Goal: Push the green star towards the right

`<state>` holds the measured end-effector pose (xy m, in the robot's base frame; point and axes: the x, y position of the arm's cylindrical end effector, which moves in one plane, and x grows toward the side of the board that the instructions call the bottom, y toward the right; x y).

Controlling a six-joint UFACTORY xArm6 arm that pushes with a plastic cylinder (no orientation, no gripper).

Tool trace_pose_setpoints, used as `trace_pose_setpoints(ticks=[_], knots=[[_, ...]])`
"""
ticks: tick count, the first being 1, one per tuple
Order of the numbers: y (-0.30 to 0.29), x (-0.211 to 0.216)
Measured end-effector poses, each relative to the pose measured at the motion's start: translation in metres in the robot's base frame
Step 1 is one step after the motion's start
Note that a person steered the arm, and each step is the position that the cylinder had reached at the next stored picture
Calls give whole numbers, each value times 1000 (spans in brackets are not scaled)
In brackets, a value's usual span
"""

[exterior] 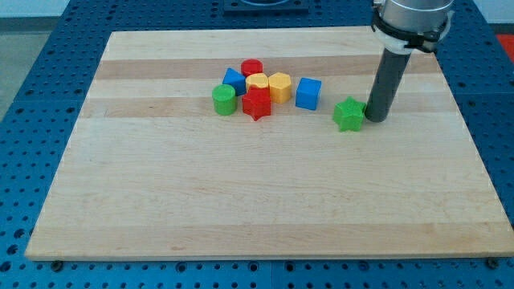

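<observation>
Single camera view, raised and angled down from the near side, whole wooden worktop (265, 209) in frame, far edge narrowing toward the view's top, blue perforated base (32, 96) visible around it, moderate distance, no second view to compare

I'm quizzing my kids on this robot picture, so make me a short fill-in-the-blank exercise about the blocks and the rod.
1. My tip stands just to the view's ____ of the green star.
2. The block nearest the green star is the ____ cube.
3. The red star lies right beside the green ____.

Missing words: right; blue; cylinder
</observation>
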<state>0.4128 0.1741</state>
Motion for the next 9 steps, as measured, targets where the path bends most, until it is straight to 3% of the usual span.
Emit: trace_pose_setpoints(ticks=[1, 2, 3, 4, 9], knots=[[-1, -73], [-95, -46], [-109, 8], [-76, 30], [-18, -34]])
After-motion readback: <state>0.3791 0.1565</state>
